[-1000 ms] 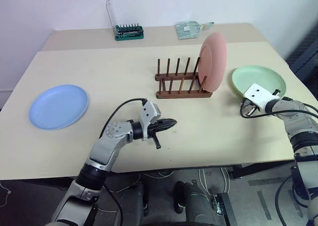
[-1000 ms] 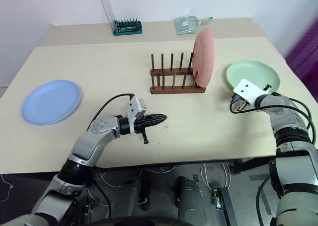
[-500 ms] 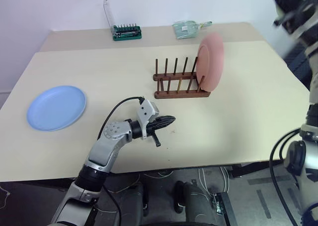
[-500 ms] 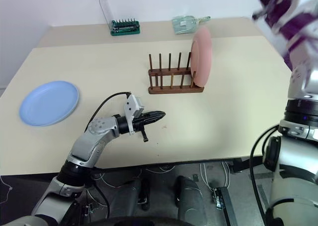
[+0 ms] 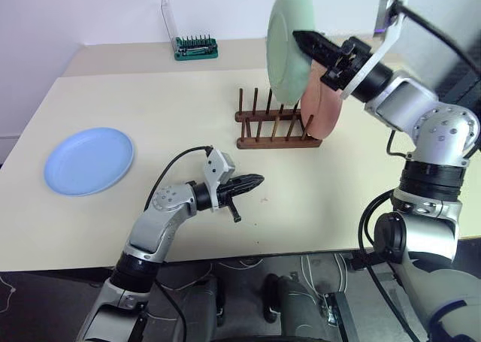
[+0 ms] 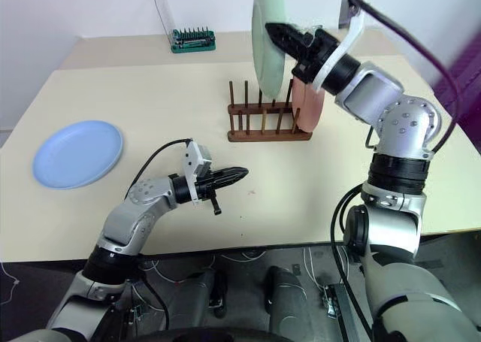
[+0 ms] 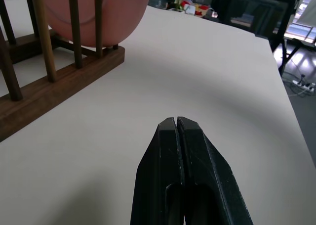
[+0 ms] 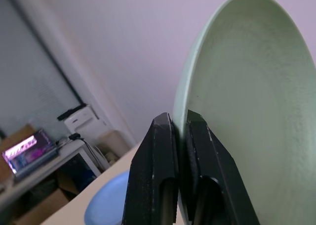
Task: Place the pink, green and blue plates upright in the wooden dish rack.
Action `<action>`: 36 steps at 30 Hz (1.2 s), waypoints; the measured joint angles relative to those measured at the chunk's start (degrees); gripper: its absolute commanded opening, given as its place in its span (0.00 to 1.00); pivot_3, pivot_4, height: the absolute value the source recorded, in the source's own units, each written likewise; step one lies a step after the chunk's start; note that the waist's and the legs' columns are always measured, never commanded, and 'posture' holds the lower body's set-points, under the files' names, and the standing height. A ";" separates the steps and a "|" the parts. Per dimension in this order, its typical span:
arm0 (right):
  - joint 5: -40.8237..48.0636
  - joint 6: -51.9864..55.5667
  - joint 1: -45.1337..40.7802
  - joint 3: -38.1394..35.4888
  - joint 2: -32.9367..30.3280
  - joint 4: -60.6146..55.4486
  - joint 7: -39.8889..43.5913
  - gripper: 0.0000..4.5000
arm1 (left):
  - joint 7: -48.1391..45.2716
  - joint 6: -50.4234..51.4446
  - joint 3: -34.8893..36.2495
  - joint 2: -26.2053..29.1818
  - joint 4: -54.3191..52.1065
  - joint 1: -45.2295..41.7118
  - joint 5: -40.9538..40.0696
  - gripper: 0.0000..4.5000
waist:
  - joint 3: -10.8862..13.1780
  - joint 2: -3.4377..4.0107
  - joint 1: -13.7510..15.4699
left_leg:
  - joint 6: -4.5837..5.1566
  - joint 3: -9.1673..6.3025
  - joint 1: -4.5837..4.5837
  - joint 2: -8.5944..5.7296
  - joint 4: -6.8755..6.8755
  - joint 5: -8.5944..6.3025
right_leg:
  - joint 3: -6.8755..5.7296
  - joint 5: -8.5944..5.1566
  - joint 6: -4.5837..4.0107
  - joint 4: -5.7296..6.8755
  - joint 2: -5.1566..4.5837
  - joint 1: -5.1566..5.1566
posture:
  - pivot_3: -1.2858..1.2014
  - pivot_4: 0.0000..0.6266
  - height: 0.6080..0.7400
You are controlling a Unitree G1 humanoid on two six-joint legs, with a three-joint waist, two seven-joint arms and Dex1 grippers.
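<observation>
The right gripper (image 5: 302, 38), clamped on the green plate's (image 5: 288, 31) rim, has lifted it upright above the wooden dish rack (image 5: 275, 126), ready for slotting, while the left gripper (image 5: 258, 181) stays closed and empty.

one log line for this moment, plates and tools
right tool: shut on green plate, above rack | pink plate: racked | blue plate: flat | left tool: shut, empty

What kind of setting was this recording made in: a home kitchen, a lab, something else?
Probably a lab or office workroom, not a kitchen. The wooden dish rack stands on a plain beige table beside a holder of tool bits, and the left wrist view shows desks and office chairs behind.
</observation>
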 measured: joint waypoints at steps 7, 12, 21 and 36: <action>-2.15 0.18 -0.51 -1.46 0.96 8.93 -3.06 0.01 | 0.07 0.41 0.00 0.30 -0.60 0.03 -0.14 0.00 | 0.01 0.02 -0.20 | 0.00 0.00 0.01 0.02 -0.02 0.00 | 0.00 -0.05 0.09 0.01 0.05 -0.03 | 0.52 0.24 0.92; -3.77 0.15 -1.66 -2.46 2.13 11.41 -6.09 0.24 | 0.18 0.42 0.00 0.53 -0.60 0.02 -0.12 0.00 | 0.01 0.02 -0.11 | 0.00 -0.01 0.01 0.02 -0.03 0.00 | 0.00 -0.11 0.20 0.00 0.05 -0.03 | 0.52 0.24 0.92; -14.10 -9.00 -2.14 4.46 -1.43 2.76 1.58 0.69 | 1.90 -0.52 -0.02 -0.12 -0.56 -0.01 0.59 0.00 | 0.04 0.07 -0.16 | 0.00 -0.02 -0.02 0.02 -0.05 0.00 | 0.03 -0.15 0.24 -0.01 0.05 -0.07 | 0.52 0.24 0.92; -35.00 -29.54 4.17 27.10 -9.49 -17.41 27.80 0.70 | 50.97 9.45 35.69 -1.14 0.26 -11.28 6.19 0.74 | 0.15 -0.13 -1.53 | 0.00 0.00 0.15 0.10 -0.22 0.00 | 0.02 -0.14 0.29 0.05 0.12 -0.04 | 0.52 0.24 0.92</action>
